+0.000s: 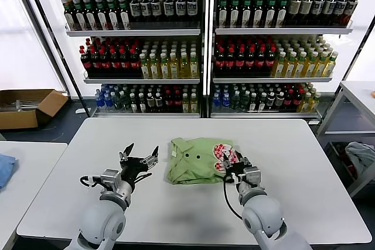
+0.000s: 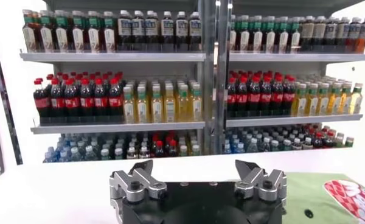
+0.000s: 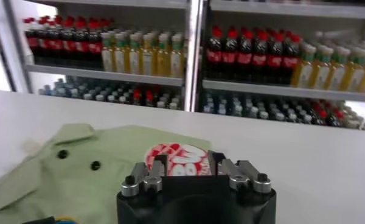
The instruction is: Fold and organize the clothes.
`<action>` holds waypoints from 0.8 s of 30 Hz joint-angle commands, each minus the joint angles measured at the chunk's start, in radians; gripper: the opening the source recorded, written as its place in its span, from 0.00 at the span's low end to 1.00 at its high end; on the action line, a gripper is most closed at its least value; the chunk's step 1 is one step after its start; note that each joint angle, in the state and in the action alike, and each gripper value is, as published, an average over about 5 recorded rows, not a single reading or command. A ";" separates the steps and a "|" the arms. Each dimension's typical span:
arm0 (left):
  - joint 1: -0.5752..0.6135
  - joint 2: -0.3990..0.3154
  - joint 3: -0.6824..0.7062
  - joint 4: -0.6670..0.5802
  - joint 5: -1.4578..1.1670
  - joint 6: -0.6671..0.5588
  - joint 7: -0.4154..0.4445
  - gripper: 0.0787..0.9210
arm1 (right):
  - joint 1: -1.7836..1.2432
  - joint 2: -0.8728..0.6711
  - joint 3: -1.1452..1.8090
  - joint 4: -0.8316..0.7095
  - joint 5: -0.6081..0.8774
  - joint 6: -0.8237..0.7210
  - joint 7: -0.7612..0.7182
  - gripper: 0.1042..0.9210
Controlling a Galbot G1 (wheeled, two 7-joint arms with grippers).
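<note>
Currently one left gripper [image 1: 139,155] hovers off the shirt's left side, well clear of the cloth, fingers spread wide and holding nothing. One folded green shirt [image 1: 196,161] lies mid-table [image 1: 304,162], long axis running left-right. One right gripper [image 1: 234,165] sits at the shirt's right edge, nearer; fingers partly spread, pinching nothing I can see.

The head camera looked forward and down over the white rectangular bench [image 1: 293,144] toward the tall metal shelves of bottled drinks [image 1: 199,39]. Both wrist cameras sat low, close behind their jaws, facing those same shelves [image 2: 170,125] [image 3: 188,79] across the bench.
</note>
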 commanded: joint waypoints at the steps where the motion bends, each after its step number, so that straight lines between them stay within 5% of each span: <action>1: 0.030 0.000 -0.007 -0.011 0.005 -0.003 0.003 0.88 | -0.051 0.019 -0.122 0.053 -0.011 -0.020 0.058 0.55; 11: 0.056 -0.010 -0.006 -0.008 0.005 -0.006 0.008 0.88 | -0.083 0.125 -0.061 0.011 -0.026 -0.022 0.174 0.86; 24: 0.077 -0.011 0.002 -0.011 0.011 -0.006 0.022 0.88 | -0.133 0.228 0.048 0.007 0.034 0.009 0.164 0.88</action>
